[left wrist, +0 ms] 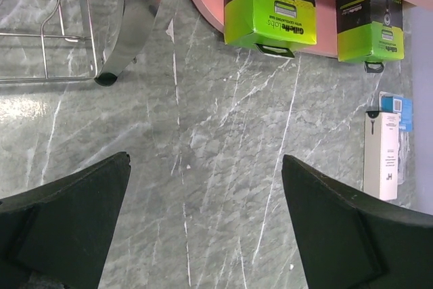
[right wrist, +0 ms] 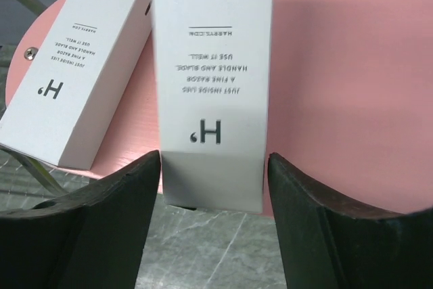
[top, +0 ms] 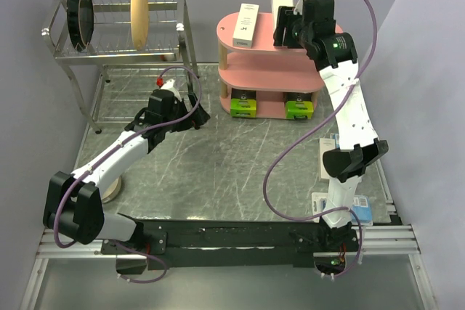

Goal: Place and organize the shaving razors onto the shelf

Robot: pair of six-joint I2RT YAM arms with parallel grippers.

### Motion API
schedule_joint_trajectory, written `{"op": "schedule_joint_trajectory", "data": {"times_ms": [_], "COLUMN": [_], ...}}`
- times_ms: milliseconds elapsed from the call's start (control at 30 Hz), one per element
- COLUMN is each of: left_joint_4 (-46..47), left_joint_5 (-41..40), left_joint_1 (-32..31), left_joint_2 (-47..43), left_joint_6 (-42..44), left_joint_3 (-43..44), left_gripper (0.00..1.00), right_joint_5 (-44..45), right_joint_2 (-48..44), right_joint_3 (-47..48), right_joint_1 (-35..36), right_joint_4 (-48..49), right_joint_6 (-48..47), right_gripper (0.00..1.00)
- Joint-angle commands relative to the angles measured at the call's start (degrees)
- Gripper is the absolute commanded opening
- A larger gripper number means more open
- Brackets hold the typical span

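At nine o'clock in the overhead view our left gripper point(left wrist: 205, 167) hangs over the table point(left wrist: 203, 99), fingers spread wide with nothing between them; at its four o'clock a loose white box point(left wrist: 381, 153) lies flat with a blister pack point(left wrist: 400, 107) just beside it, both not yet shelved.

On the bottom tier of the shelf point(top: 269, 78) stand the left lime box point(top: 243, 107) and the right lime box point(top: 299, 109); on the top board a placed white box point(right wrist: 74, 65) lies at the ten o'clock side.

Our right gripper point(right wrist: 215, 160) is at that board with the held white box point(right wrist: 213, 65) between its fingers, which sit close along both long sides; we cannot tell whether they pinch it or stand just off. Its near end overhangs the six o'clock rim.

To place it well, we judge it should slide towards twelve until its whole base rests on pink; we would square it parallel to its neighbour without touching, open evenly, then back out towards six, lest a finger drag it off.
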Motion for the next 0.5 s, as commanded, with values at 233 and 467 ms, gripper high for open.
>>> {"op": "schedule_joint_trajectory", "data": {"times_ms": [233,467], "left_joint_4": [3.41,2.80], "left_joint_5": [1.62,0.48], "left_joint_1": [-0.70,-1.40], "left_joint_2": [0.60,-0.28], "left_joint_6": [-1.06,-1.06], "left_joint_3": [-0.11,0.24], "left_gripper": [1.00,1.00], "right_joint_5": [2.30,7.05], "right_joint_2": [-3.94,-17.02], "right_joint_3": [-0.53,-11.55], "right_joint_1": [-0.23,-2.94], "right_joint_4": [1.49,1.67], "right_joint_6": [0.54,-2.01], "right_gripper": [0.76,0.77]}}
